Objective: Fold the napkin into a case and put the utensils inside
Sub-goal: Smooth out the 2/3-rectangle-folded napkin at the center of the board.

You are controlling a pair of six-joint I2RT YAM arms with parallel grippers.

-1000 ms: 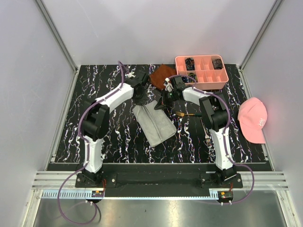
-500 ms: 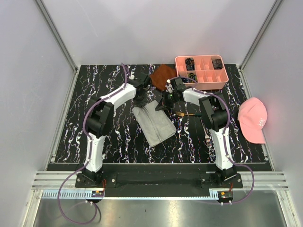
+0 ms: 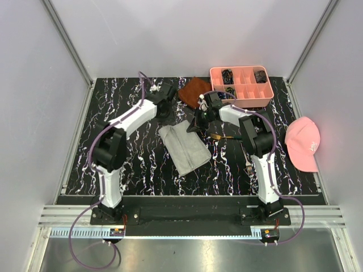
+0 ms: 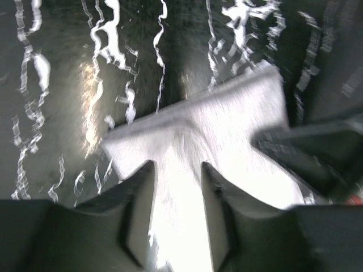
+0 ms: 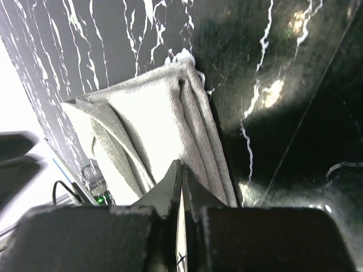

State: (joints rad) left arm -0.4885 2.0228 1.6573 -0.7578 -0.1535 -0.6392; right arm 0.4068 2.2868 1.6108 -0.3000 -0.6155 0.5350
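The light grey napkin lies folded into a layered strip, the case, in the middle of the table. My left gripper hovers open and empty over its far left corner; the cloth shows between my open fingers. My right gripper is shut at the far right corner, its empty tips on or just over the napkin. The silver fork and the dark piece with a gold end lie on the table to the right, outside the cloth.
A rust-brown cloth lies just behind both grippers. A pink compartment tray stands at the back right. A pink cap lies at the right edge. The table top is black marble.
My left gripper has drawn back and up from the napkin's far left corner, and its arm has swung left. My right gripper has stayed shut at the far right corner.
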